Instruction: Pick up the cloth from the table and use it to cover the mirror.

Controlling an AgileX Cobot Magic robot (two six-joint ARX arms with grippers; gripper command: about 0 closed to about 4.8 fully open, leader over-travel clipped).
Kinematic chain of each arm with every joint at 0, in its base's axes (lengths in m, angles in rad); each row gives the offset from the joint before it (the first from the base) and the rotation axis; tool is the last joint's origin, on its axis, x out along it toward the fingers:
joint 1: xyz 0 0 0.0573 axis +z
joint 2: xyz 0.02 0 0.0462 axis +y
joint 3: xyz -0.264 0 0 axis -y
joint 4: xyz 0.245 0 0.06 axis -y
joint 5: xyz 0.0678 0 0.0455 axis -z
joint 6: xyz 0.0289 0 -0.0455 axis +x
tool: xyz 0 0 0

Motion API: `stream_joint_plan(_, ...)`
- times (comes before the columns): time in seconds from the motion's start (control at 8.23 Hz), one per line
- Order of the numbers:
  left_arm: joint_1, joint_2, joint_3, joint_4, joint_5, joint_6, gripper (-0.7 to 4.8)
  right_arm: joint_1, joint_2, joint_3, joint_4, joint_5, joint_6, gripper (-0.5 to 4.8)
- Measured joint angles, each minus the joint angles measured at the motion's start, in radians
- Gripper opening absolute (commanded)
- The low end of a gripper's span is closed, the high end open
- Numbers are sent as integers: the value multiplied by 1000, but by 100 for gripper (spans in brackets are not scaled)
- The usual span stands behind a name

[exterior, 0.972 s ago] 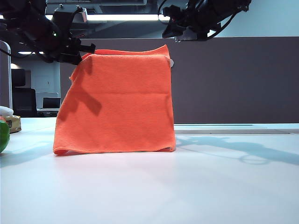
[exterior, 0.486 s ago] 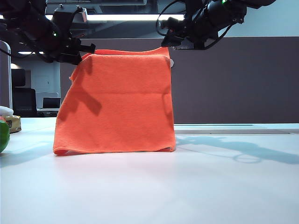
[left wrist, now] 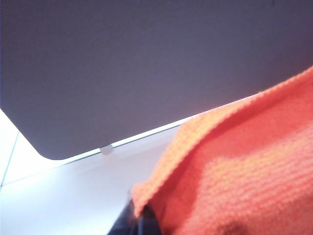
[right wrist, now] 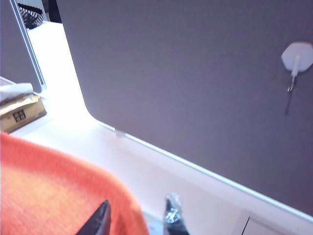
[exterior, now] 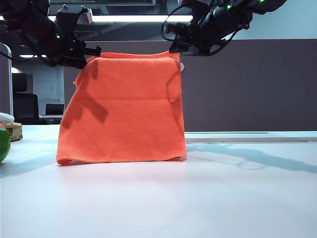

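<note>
The orange cloth hangs upright like a tent on the white table, and its lower edge rests on the tabletop. The mirror is hidden beneath it. My left gripper is at the cloth's top left corner, shut on that corner; in the left wrist view the dark fingers pinch the cloth. My right gripper is at the top right corner. In the right wrist view this gripper is open, one finger over the cloth and the other beyond its edge.
A grey-brown divider panel stands behind the table, with a white hook stuck on it. A green object and a tan box sit at the far left of the table. The tan box also shows in the right wrist view.
My right arm has come down and to the left, bringing its gripper to the cloth's top right corner. The left gripper and the cloth have stayed still.
</note>
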Motion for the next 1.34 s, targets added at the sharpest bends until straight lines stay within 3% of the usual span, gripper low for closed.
stream_joint_plan(0.24, 0, 0, 0, 0, 0, 0, -6, 0, 1, -1, -16, 0, 2, -2)
stream_joint_plan(0.49, 0, 0, 0, 0, 1, 0, -6, 0, 1, -1, -16, 19, 1, -1)
stream_joint_plan(0.61, -2, 0, 0, 0, 3, 0, -6, -3, 29, -1, -13, 93, 0, -1)
stream_joint_plan(0.97, -3, 37, 2, 38, 3, 0, -6, -5, 53, -1, -15, 101, 0, -1)
stream_joint_plan(1.21, -3, 72, 2, 56, 11, 0, -6, -5, 55, -1, -67, 100, -27, -1)
stream_joint_plan(1.34, -3, 79, 2, 84, 15, 0, -6, -5, 55, 0, -152, 150, -53, -1)
